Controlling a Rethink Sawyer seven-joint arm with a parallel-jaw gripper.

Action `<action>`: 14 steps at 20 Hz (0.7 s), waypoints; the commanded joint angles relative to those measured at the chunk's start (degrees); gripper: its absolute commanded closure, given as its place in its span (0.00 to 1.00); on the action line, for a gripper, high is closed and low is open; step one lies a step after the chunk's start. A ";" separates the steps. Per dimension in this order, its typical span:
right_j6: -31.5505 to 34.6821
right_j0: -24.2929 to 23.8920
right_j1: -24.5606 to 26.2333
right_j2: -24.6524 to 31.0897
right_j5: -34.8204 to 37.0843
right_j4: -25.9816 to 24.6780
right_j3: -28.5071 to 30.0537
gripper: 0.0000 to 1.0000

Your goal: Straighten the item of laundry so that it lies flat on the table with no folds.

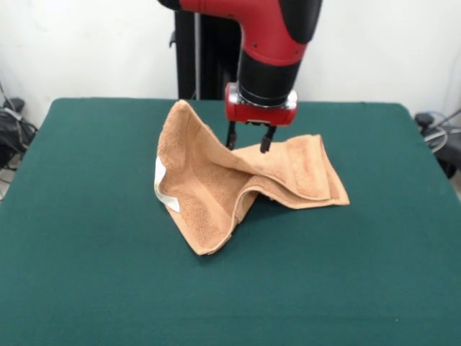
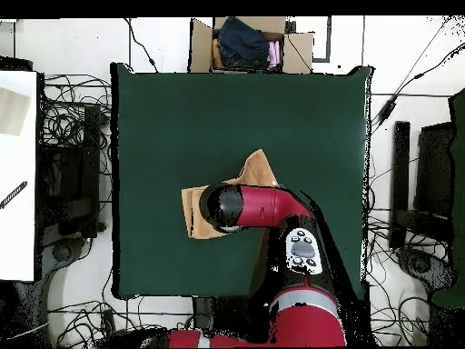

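Note:
The tan towel (image 1: 216,180) lies crumpled near the middle of the green table (image 1: 86,274). One corner stands up in a peak on the left, and a folded part lies flat to the right. A white label (image 1: 163,189) shows at its left edge. My gripper (image 1: 248,144) hangs straight down over the towel's far edge. Its two fingers (image 1: 266,140) are apart, with the tips at the cloth's upper fold. In the overhead view the arm (image 2: 245,204) covers the gripper and the towel's middle, and only two towel ends (image 2: 259,168) show.
A cardboard box with clothes (image 2: 247,44) stands beyond the table's far edge in the overhead view. Cables and dark equipment (image 2: 68,164) lie on the floor around the table. A white surface (image 2: 18,173) is at the left.

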 commanded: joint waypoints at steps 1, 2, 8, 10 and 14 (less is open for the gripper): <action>-5.41 0.12 -0.66 8.20 5.38 -4.04 -0.11 0.00; -5.02 0.42 -0.96 8.21 6.20 -4.08 -0.42 0.00; -4.68 0.56 -3.45 8.92 10.44 -3.72 -0.62 0.00; -4.60 0.30 -3.82 9.18 10.72 -3.74 -0.33 0.00; -5.10 -0.07 -5.01 9.56 13.08 -3.78 -0.57 0.00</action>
